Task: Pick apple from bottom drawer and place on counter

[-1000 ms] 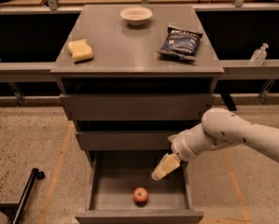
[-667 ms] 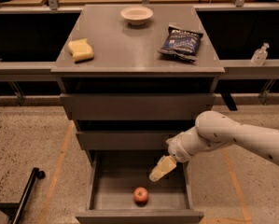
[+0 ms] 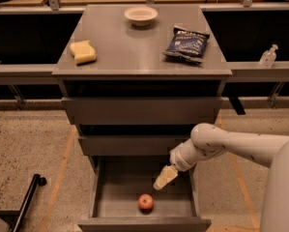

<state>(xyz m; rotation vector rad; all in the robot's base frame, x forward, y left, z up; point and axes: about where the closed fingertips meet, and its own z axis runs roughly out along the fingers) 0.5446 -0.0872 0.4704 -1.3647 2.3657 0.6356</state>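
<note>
Look for the apple [image 3: 145, 202] low in the open bottom drawer [image 3: 116, 193], close to its near edge. Find the gripper [image 3: 159, 182] just above it, a little right and farther back, tipped down, not touching. Cannot tell whether open or shut. Slide left and nearer, right over the apple. Go down slowly. Keep off the drawer walls. Squeeze gently around the middle, then lift straight up. Pick a bare spot on the counter [image 3: 134, 52], between the yellow sponge [image 3: 83, 51] and the blue chip bag [image 3: 186, 43].
</note>
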